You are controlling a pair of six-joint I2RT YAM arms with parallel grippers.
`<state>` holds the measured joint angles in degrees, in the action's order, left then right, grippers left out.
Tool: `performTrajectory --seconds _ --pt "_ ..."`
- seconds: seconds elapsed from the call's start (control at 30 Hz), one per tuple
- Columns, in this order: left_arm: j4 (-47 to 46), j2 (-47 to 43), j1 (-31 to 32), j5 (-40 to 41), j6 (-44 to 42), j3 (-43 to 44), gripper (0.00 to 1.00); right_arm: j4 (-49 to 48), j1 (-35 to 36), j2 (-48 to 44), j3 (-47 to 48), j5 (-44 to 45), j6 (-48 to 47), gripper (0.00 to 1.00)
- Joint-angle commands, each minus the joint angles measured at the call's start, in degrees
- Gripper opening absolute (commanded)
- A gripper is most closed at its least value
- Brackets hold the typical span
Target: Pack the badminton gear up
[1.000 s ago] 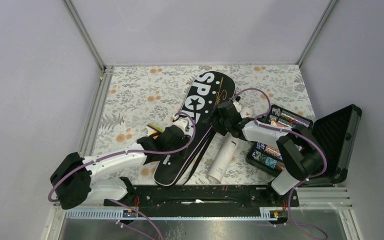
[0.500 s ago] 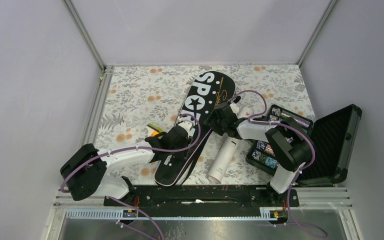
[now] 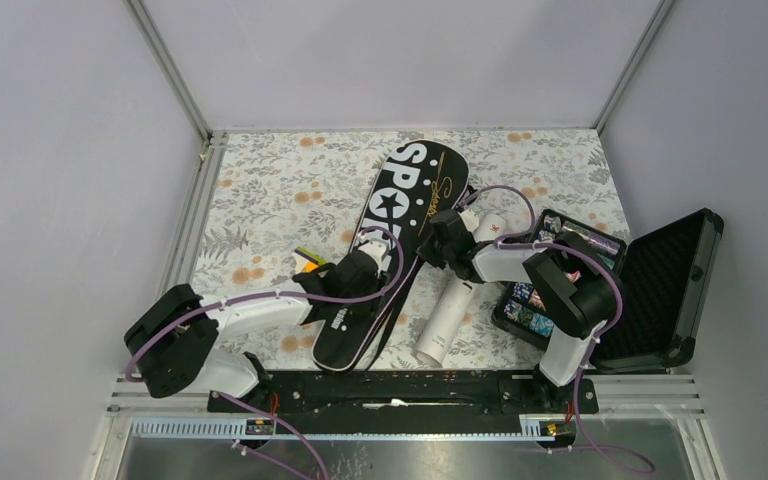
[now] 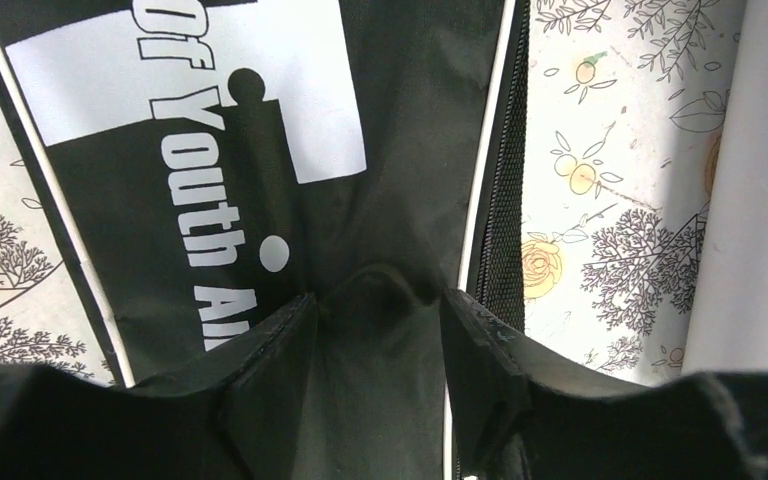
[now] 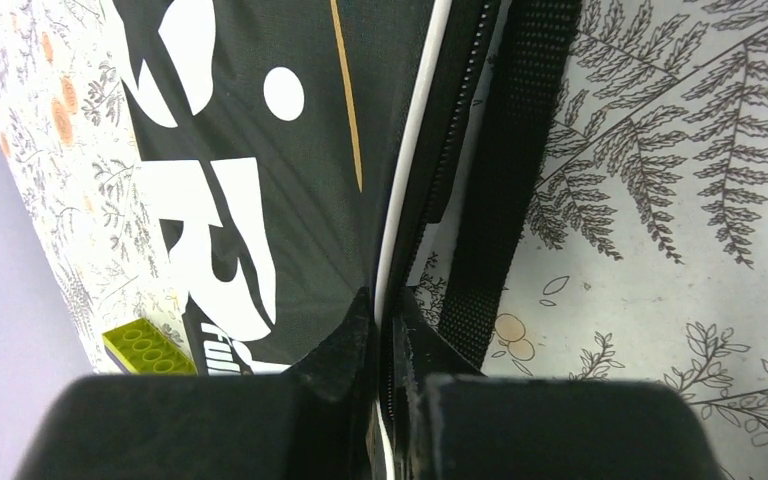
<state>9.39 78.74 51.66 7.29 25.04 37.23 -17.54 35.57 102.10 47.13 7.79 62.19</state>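
Note:
The black racket bag [image 3: 410, 185], lettered "SPO" where it shows, lies slantwise on the flowered table. My left gripper [image 3: 368, 268] sits on its narrow lower part; in the left wrist view its jaws [image 4: 378, 305] stand partly apart, with a hump of the bag's fabric [image 4: 400, 150] loose between them. My right gripper [image 3: 430, 248] is at the bag's right edge, and in the right wrist view it [image 5: 385, 305] is shut on the white-piped zipper edge of the bag [image 5: 310, 170]. The long white tube [image 3: 447, 315] lies just right of the bag, apart from both grippers, and is also in the left wrist view [image 4: 750, 200].
A black hard case [image 3: 505, 320] of colourful foil-wrapped items stands at the right, its lid [image 3: 672, 285] open. The bag's black webbing strap [image 5: 520, 180] trails on the table beside the zipper. A yellow-green brick [image 5: 145, 350] lies left of the bag.
My right gripper has closed on the bag's zipper edge. The left arm has slid a little to the right along the bag's narrow part.

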Motion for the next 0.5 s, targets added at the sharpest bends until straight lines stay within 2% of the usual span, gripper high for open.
performTrajectory --seconds 0.0,0.3,0.47 --pt "4.15 -0.68 0.1 -1.24 -0.1 1.48 0.53 -4.79 0.49 -0.5 -1.15 -2.8 1.53 0.0" --pt "6.43 -11.71 5.61 9.5 -6.11 4.44 0.69 1.49 0.48 -8.47 0.67 -6.72 9.37 0.0" --pt "5.92 -14.29 7.08 10.07 -9.54 4.34 0.78 3.51 0.54 -11.13 2.76 -9.76 13.27 0.0"
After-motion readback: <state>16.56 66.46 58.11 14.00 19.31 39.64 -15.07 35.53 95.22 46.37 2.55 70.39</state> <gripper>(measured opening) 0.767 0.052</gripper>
